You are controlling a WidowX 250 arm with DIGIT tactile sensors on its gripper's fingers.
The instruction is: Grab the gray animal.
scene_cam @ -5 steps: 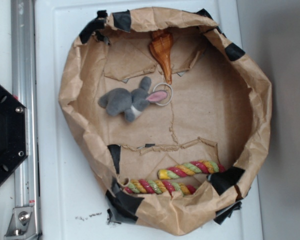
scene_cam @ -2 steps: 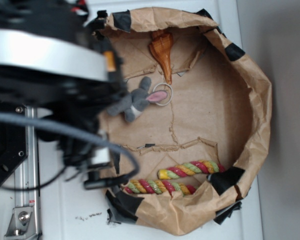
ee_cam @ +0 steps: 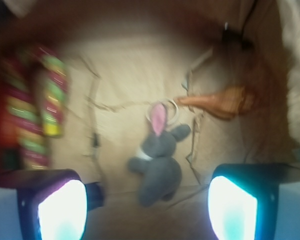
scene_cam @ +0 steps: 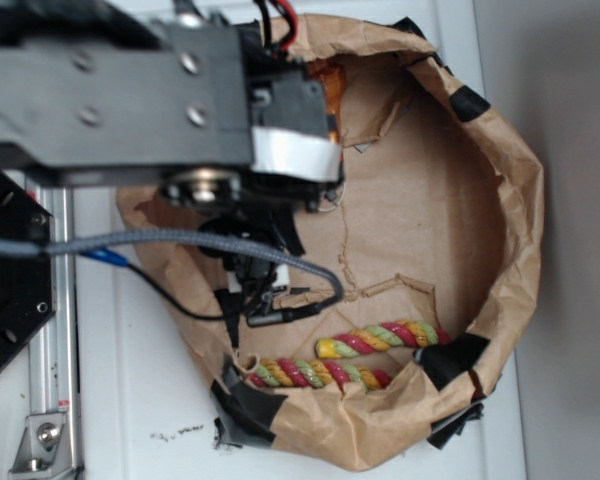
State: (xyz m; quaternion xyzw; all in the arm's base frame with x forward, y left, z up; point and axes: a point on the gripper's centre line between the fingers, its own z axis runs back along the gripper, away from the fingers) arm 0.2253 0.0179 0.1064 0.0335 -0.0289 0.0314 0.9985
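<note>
Through the wrist camera I see my gripper [ee_cam: 145, 207] with its jaws spread apart, holding nothing. The gray animal [ee_cam: 159, 162] lies between them on the paper-lined basket [scene_cam: 500, 200] floor, just beside the orange-brown cone [ee_cam: 220, 102], toward the desk's far edge.

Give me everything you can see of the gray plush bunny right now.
The small gray plush bunny shows only in the wrist view; the arm hides it in the exterior view. It looks soft, with a pink inner ear, a second gray ear, a white chest patch and stubby limbs. It lies flat on the brown paper lining, untouched, between the open end effector's lit fingers. Its pink ear overlaps a thin ring.
</note>
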